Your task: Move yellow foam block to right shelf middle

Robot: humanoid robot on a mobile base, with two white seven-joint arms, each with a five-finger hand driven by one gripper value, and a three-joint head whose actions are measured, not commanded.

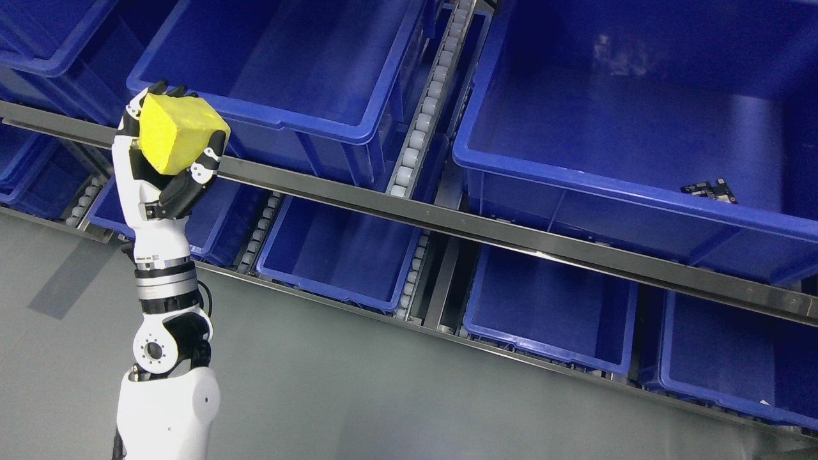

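The left hand point(167, 150) is raised at the left of the head view, its white and black arm rising from the lower left edge. Its fingers are curled around the yellow foam block point(174, 133), gripping it: black fingertips point(158, 85) show over the block's top edge, and the thumb presses against its lower right side. The block sits in the palm, held clear of every surface, with one corner pointing up and right.

The block hangs in front of the metal shelf rail point(447, 223) that runs diagonally from the upper left down to the right edge. Just to the block's upper left and slightly behind it is the near left corner of a large blue bin point(307, 121) on the upper shelf level; the block lies outside the bin, just beside its rim. A roller track point(422, 121) of white rollers runs between that bin and a bigger blue bin point(575, 185) to the right, which is well apart from the block. A small dark item point(710, 190) lies inside this right bin near its front wall; what it is cannot be told.

Below the rail, a lower row of blue bins point(345, 255) sits on the shelf, and the grey floor point(358, 383) fills the bottom of the view. The right hand does not appear.
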